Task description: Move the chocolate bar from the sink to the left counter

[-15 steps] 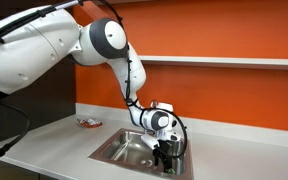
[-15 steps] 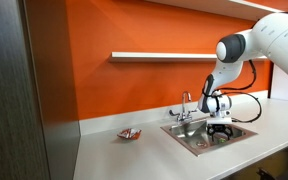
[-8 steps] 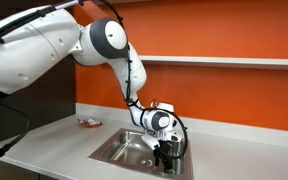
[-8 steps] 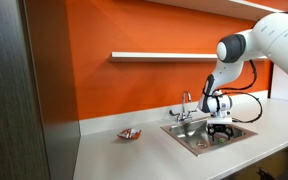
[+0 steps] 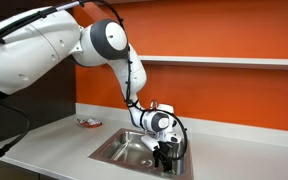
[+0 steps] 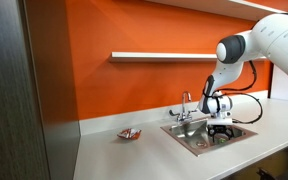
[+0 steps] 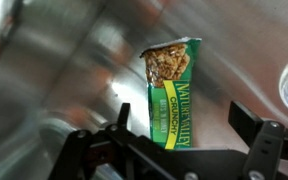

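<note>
1. None of the move is done yet, as I judge it: the bar [image 7: 172, 95] lies flat on the steel floor of the sink [image 5: 112, 153], well short of the counter [image 5: 49, 145].
2. My gripper [image 7: 182, 128] is down inside the basin. Both exterior views show the arm reaching over the rim and the hand low between the walls.
3. In the wrist view the jaws stand apart, one finger on each side of the bar with steel showing in both gaps. The hand is open and grips nothing.
4. Approach and alignment look finished, and the bar sits roughly midway between the fingers.
5. Left to do: close on the bar, lift it clear of the rim, carry it over and set it down.
6. One red-and-white packet [image 5: 88, 123] lies on that counter near the sink, so I would place the bar clear of it.
</note>
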`<move>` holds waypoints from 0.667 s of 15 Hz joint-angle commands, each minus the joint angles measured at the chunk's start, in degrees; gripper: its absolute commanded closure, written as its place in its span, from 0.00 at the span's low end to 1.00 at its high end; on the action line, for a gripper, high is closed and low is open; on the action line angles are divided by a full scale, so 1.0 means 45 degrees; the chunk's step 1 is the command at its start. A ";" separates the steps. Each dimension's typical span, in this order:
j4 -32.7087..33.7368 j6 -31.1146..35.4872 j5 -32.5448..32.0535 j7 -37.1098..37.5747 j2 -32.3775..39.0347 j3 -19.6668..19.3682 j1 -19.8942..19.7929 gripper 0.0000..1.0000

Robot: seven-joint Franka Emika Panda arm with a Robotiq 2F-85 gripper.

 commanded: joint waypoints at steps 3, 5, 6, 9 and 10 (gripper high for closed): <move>0.0136 -0.0140 0.0563 0.0378 0.0078 -0.0049 -0.0052 0.00; 0.0142 -0.0170 0.0820 0.0477 0.0081 -0.0027 -0.0116 0.00; 0.0166 -0.0185 0.0912 0.0515 0.0107 -0.0049 -0.0119 0.00; 0.0230 -0.0227 0.1012 0.0629 0.0188 -0.0150 -0.0113 0.00; 0.0264 -0.0243 0.1014 0.0641 0.0225 -0.0184 -0.0115 0.00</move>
